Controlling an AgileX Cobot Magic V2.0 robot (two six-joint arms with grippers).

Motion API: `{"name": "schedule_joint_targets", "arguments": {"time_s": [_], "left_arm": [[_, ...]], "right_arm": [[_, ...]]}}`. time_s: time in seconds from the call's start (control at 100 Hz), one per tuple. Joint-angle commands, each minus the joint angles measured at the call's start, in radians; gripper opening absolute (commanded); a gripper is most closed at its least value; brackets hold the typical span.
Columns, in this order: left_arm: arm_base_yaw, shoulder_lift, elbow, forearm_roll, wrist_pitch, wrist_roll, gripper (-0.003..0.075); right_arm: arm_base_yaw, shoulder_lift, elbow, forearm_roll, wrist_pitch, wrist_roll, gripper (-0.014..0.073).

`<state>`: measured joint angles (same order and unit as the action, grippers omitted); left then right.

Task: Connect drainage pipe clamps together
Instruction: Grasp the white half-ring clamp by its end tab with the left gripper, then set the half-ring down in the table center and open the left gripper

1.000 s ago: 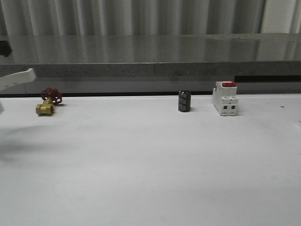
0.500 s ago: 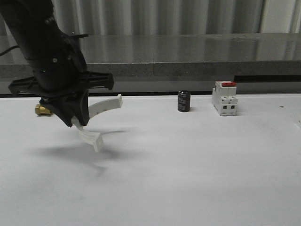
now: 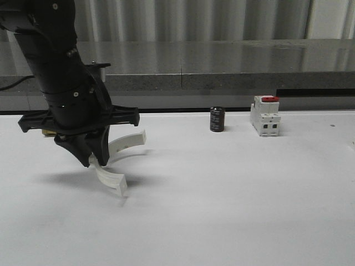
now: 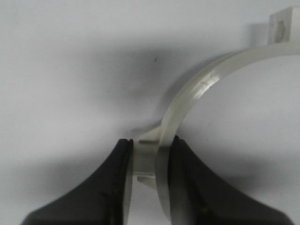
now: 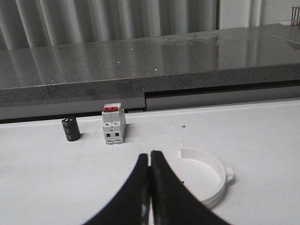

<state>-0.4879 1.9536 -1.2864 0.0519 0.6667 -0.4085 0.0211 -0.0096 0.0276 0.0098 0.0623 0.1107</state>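
One white half-ring drainage pipe clamp (image 3: 112, 178) hangs just above the table at the left, pinched at mid-arc by my left gripper (image 3: 95, 159). In the left wrist view the left gripper (image 4: 150, 151) is shut on the clamp (image 4: 201, 83), which curves away to a square end tab. The other clamp half (image 5: 214, 174) lies flat on the table, just to the side of my right gripper (image 5: 150, 154). That gripper is shut with nothing in it.
A white breaker block with a red top (image 3: 265, 116) and a small black cylinder (image 3: 217, 119) stand near the table's back edge. In the right wrist view the breaker (image 5: 113, 123) and cylinder (image 5: 70, 129) stand beyond the gripper. A grey ledge runs behind the table.
The left arm has swung in from the left edge with the clamp in its grip, then moved slightly right and lower. The breaker and cylinder have not moved.
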Motion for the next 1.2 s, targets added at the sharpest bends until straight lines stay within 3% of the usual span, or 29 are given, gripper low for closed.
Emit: {"name": "schedule_joint_targets", "arguments": {"time_s": [0.0, 0.29, 0.39, 0.49, 0.62, 0.69, 0.76, 1.02, 1.19], "left_arm": [[-0.008, -0.034, -0.027, -0.005, -0.031, -0.014, -0.001], [-0.008, -0.005, -0.027, -0.013, -0.01, -0.014, -0.0007], [-0.008, -0.005, -0.027, -0.013, -0.008, -0.014, 0.0029], [-0.008, -0.005, -0.027, -0.013, -0.007, -0.014, 0.0137], [-0.008, -0.005, -0.027, -0.013, -0.005, -0.014, 0.0407], [-0.008, -0.005, -0.027, -0.013, -0.005, -0.014, 0.0515], [-0.008, -0.008, -0.027, 0.004, 0.001, -0.014, 0.0578], [-0.002, -0.156, -0.027, 0.093, 0.019, 0.05, 0.0586], [0.055, -0.311, -0.027, 0.112, -0.015, 0.128, 0.0586]], "right_arm": [[-0.001, -0.019, -0.017, -0.01, -0.078, -0.007, -0.0066], [-0.001, -0.019, -0.017, -0.01, -0.078, -0.007, -0.0066], [-0.001, -0.019, -0.017, -0.01, -0.078, -0.007, -0.0066], [-0.001, -0.019, -0.017, -0.01, -0.078, -0.007, -0.0066], [-0.001, -0.019, -0.017, -0.01, -0.078, -0.007, -0.0066], [-0.001, -0.019, -0.017, -0.01, -0.078, -0.007, -0.0066], [-0.001, -0.019, -0.017, -0.01, -0.078, -0.007, -0.0066], [-0.001, -0.019, -0.017, -0.01, -0.078, -0.007, -0.0066], [-0.001, -0.019, -0.017, -0.01, -0.08, -0.007, -0.0066]]}}
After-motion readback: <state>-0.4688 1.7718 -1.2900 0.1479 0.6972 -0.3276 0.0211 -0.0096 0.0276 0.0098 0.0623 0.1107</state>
